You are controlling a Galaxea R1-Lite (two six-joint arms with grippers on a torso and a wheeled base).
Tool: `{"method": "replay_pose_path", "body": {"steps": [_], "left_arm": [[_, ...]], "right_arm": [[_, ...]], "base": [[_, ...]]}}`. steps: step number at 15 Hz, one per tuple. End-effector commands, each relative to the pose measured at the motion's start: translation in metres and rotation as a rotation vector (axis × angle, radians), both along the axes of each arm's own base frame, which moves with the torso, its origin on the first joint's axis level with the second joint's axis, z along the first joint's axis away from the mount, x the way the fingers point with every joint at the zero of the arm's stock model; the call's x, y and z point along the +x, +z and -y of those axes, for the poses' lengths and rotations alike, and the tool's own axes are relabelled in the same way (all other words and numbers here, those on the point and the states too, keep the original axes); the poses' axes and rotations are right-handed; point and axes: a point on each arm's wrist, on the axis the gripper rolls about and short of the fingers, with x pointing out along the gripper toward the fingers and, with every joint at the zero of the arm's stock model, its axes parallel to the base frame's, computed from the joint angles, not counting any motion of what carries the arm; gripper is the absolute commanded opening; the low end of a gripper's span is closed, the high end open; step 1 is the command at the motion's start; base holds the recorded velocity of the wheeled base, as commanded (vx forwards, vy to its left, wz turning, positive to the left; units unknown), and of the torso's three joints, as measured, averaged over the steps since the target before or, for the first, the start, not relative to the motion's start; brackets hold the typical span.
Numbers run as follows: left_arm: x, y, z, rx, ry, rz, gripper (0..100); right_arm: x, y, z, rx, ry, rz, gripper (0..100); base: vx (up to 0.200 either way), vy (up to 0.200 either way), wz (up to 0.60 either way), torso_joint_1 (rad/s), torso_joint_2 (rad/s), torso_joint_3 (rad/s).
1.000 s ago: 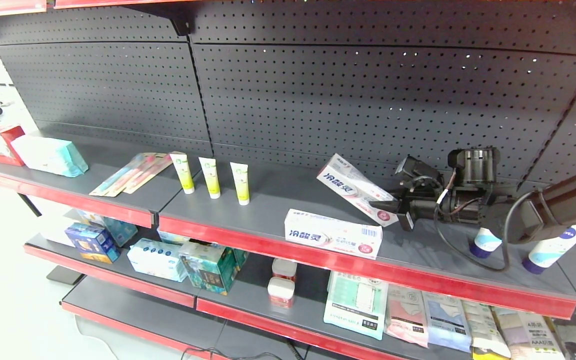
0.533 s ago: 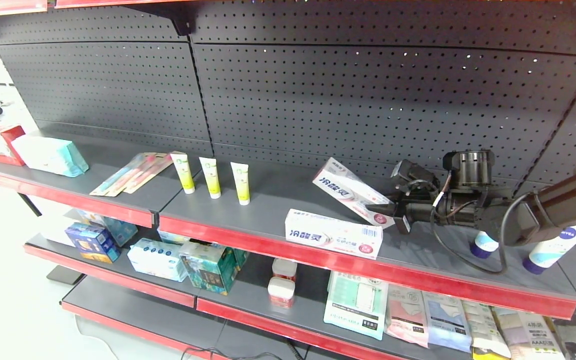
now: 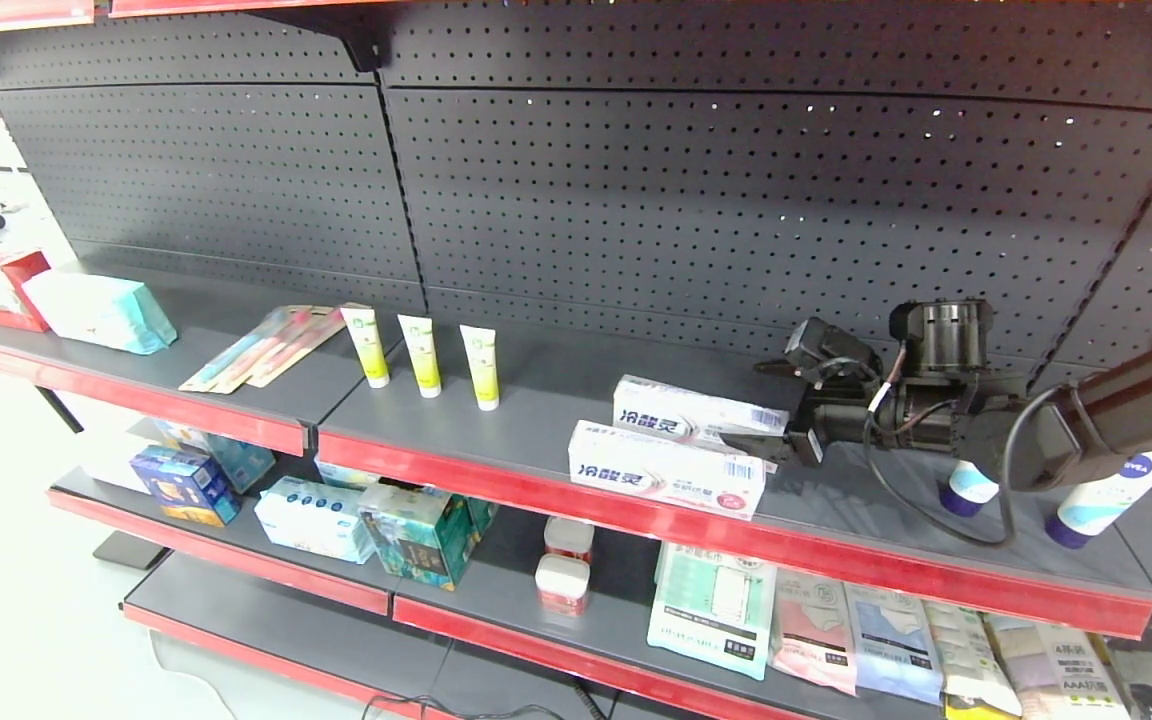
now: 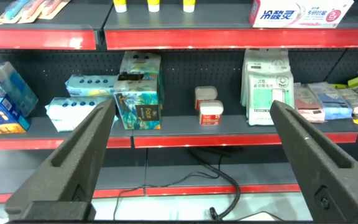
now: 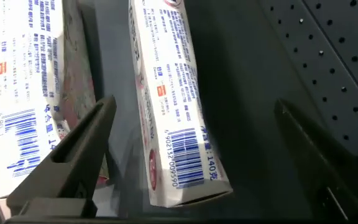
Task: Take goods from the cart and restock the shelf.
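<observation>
Two white toothpaste boxes lie flat on the grey shelf point(image 3: 536, 385). The front box point(image 3: 666, 468) sits along the red front edge, and the rear box point(image 3: 698, 412) lies just behind it, parallel. My right gripper point(image 3: 771, 432) is at the rear box's right end, open. In the right wrist view the rear box point(image 5: 169, 106) lies between the spread fingers point(image 5: 73, 155) without being gripped, with the front box point(image 5: 36, 93) beside it. My left gripper point(image 4: 191, 109) is open and holds nothing, facing the lower shelves below the front box point(image 4: 300, 12).
Three yellow-green tubes point(image 3: 424, 355) and toothbrush packs point(image 3: 256, 345) stand left of the boxes. White tubes with blue caps point(image 3: 1106, 495) are at the right behind my arm. Tissue packs point(image 3: 101, 310) lie far left. Lower shelves hold boxes point(image 4: 138, 93) and packets point(image 3: 716, 605).
The rear toothpaste box, held tilted in my right gripper before, has come down flat behind the front box. The gripper has opened and let go of it.
</observation>
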Motion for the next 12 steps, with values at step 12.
{"method": "replay_pose_path", "body": {"steps": [12], "left_arm": [[0.000, 0.000, 0.000, 0.000, -0.001, -0.002, 100]], "right_arm": [[-0.029, 0.059, 0.010, 0.094, -0.092, 0.070, 100]], "base": [[0.000, 0.000, 0.00, 0.000, 0.00, 0.000]]}}
